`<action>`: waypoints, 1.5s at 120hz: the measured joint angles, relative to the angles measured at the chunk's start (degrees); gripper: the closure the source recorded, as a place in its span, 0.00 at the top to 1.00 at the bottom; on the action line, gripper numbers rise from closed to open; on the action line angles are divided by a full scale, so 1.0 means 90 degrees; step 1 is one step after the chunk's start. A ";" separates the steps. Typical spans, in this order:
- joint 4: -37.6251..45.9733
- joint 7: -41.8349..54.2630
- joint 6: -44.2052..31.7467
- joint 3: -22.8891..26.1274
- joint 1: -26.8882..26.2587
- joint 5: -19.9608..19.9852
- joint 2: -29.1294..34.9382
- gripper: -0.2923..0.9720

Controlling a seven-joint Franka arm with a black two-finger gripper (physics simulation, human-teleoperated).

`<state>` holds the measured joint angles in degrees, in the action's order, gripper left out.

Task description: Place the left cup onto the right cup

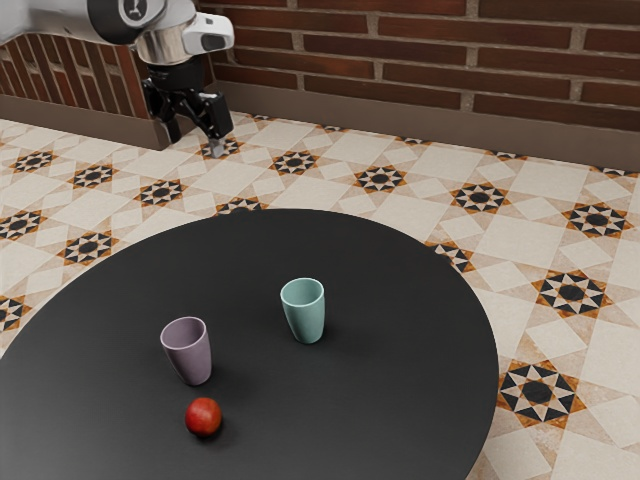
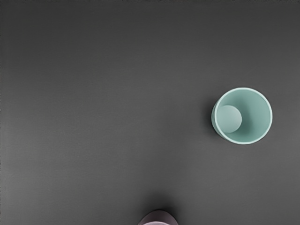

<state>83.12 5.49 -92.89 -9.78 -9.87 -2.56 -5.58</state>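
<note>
Red brick wall (image 1: pixel 420 50) at the back, patterned tile floor (image 1: pixel 520 190) below it, round black counter (image 1: pixel 380 300) filling the lower part of the exterior view.

Claw (image 1: pixel 196 138): hangs high above the counter, toward the exterior view's upper left. Points downward. Fingers spread apart, nothing between them. Well apart from every object on the counter. Arm (image 1: pixel 150 20) enters from the exterior view's upper left corner, white and grey casing.

Teal cup (image 1: pixel 303 310): farther from the claw than the purple cup. Upright, mouth up, near the middle of the counter. Nothing touches it. From the wrist view it (image 2: pixel 243 115) shows from above, round rim open, pale inner bottom visible, nothing inside.

Purple cup (image 1: pixel 187 350): upright, mouth up, toward the exterior view's left of the teal cup and a little closer to the counter's near edge. The two cups stand apart, bare counter between them. This is the left cup of the pair; it rests on the counter, not on the teal one. Wrist view catches a sliver of its rim (image 2: pixel 157 218) under the hand, with dark counter (image 2: pixel 93 93) around it.

Red apple (image 1: pixel 203 416): farthest from the claw. Sits on the counter just beside the purple cup, on the side of the near edge, not touching it. Soft shadow beneath.
</note>
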 joint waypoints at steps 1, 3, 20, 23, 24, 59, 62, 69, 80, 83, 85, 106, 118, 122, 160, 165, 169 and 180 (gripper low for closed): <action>0.0002 0.0006 -0.0008 0.0000 0.0004 -0.0002 0.0000 0.77; 0.0006 0.0018 -0.0023 0.0001 0.0012 -0.0006 0.0000 0.77; 0.0058 0.0102 -0.0129 -0.0012 0.0020 -0.0015 -0.0025 0.77; 0.0072 0.0111 -0.0150 -0.0017 0.0018 -0.0012 -0.0067 0.77; 0.0092 0.0113 -0.0159 -0.0020 0.0016 -0.0010 -0.0079 0.77; 0.2028 -0.0207 -0.1354 0.0000 -0.0017 0.0458 -0.0099 0.77; 0.2186 -0.0252 -0.1497 0.0012 -0.0013 0.0515 -0.0098 0.77; 0.2624 -0.0381 -0.1833 0.0032 -0.0022 0.0657 -0.0038 0.77; 0.3646 -0.0636 -0.2394 0.0035 -0.0046 0.0804 0.0455 0.77; 0.3857 -0.0719 -0.2526 0.0035 -0.0044 0.0828 0.0563 0.77; 0.3973 -0.0775 -0.2608 0.0034 -0.0042 0.0842 0.0620 0.77; 0.4766 -0.1458 -0.3210 0.0033 0.0007 0.0911 0.0959 0.77; 0.5102 -0.1801 -0.3388 0.0043 0.0022 0.0874 0.1037 0.77; 0.5203 -0.1901 -0.3431 0.0058 0.0025 0.0862 0.1066 0.77; 0.5537 -0.2588 -0.3797 0.0081 0.0008 0.0831 0.0988 0.77; 0.5540 -0.2654 -0.3824 0.0085 0.0012 0.0831 0.0974 0.77; 0.5545 -0.2704 -0.3841 0.0084 0.0010 0.0832 0.0961 0.77; 0.5569 -0.2827 -0.3890 0.0083 0.0007 0.0836 0.0865 0.77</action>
<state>133.24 -19.96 -127.90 -9.04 -9.81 4.97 2.21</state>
